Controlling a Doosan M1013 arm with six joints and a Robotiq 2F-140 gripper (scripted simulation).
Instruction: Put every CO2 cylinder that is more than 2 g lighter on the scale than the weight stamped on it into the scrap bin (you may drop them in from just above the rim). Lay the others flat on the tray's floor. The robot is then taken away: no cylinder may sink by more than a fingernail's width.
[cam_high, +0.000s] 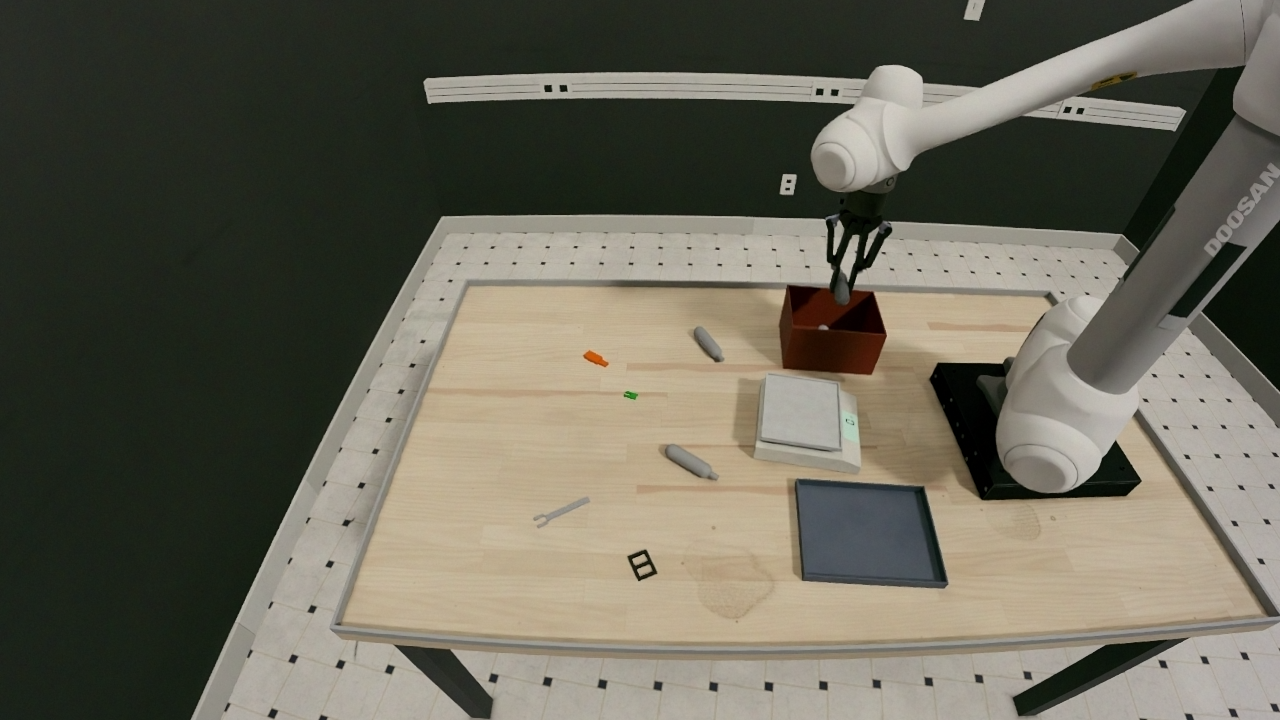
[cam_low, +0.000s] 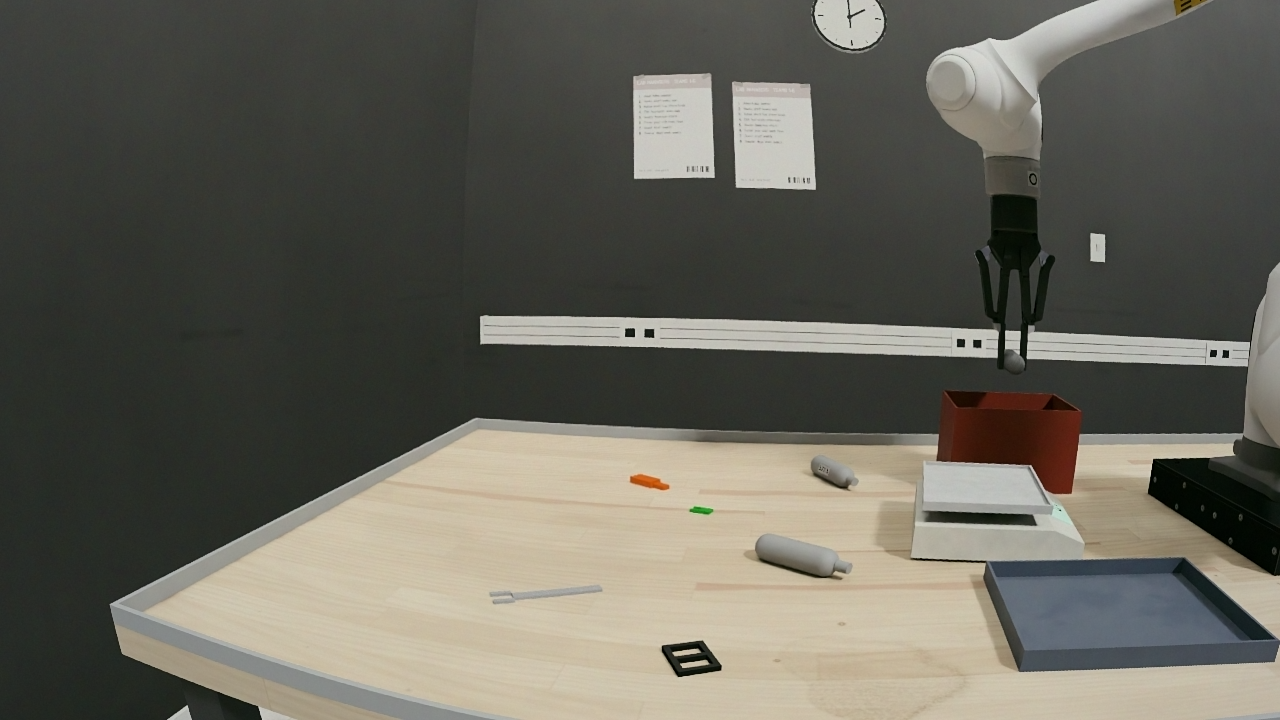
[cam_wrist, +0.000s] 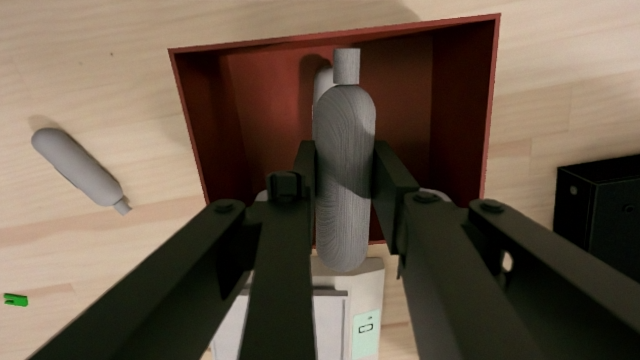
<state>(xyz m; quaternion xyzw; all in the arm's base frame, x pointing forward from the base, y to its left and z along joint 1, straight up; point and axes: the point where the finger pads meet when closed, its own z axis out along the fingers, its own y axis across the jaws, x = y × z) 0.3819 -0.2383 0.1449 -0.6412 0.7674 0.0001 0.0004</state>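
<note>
My gripper (cam_high: 842, 288) is shut on a grey CO2 cylinder (cam_wrist: 344, 165) and holds it level above the open red scrap bin (cam_high: 832, 329). It also shows in the exterior view (cam_low: 1013, 360), a little above the bin's rim (cam_low: 1009, 401). A pale cylinder (cam_wrist: 322, 82) lies inside the bin, partly hidden by the held one. Two more grey cylinders lie on the table: one left of the bin (cam_high: 708, 343), one left of the scale (cam_high: 690, 462). The white scale (cam_high: 808, 422) has a bare plate. The dark blue tray (cam_high: 866, 532) holds nothing.
The arm's black base (cam_high: 1029, 429) stands right of the scale. An orange piece (cam_high: 595, 358), a small green piece (cam_high: 631, 394), a grey wrench (cam_high: 561, 511) and a black frame (cam_high: 641, 565) lie on the left half of the table.
</note>
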